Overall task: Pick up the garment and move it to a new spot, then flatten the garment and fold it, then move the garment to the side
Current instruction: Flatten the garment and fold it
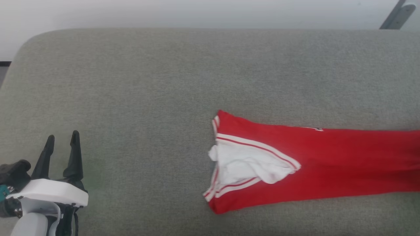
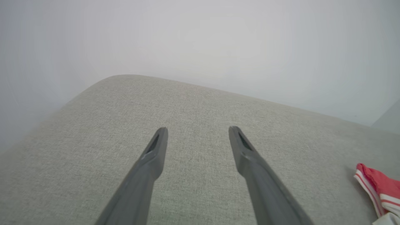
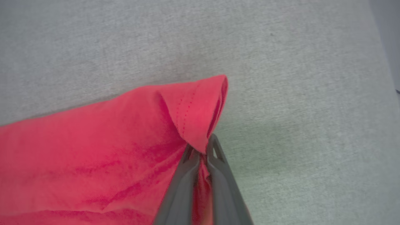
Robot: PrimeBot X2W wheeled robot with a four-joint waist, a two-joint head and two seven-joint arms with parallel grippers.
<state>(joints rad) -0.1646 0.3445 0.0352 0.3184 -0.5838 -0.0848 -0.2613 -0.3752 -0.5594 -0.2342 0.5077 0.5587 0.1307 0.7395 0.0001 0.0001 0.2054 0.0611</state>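
Observation:
The garment (image 1: pixel 328 164), a red jersey with white panel and striped trim, lies as a long band on the grey cushion (image 1: pixel 164 82), running off the right edge of the head view. Its striped end (image 2: pixel 379 190) peeks in at the right of the left wrist view. My left gripper (image 1: pixel 62 139) hovers open over bare cushion at the lower left, far from the cloth; its fingers (image 2: pixel 154 150) stand wide apart. My right gripper (image 3: pixel 200 150) is shut on a stitched hem corner of the garment (image 3: pixel 109 156), with a fold of red fabric curling over the fingertips.
The cushion's rounded far edge meets a pale wall (image 1: pixel 197 13). A grey metal bracket (image 1: pixel 397 14) shows at the top right. Bare cushion stretches between my left gripper and the garment.

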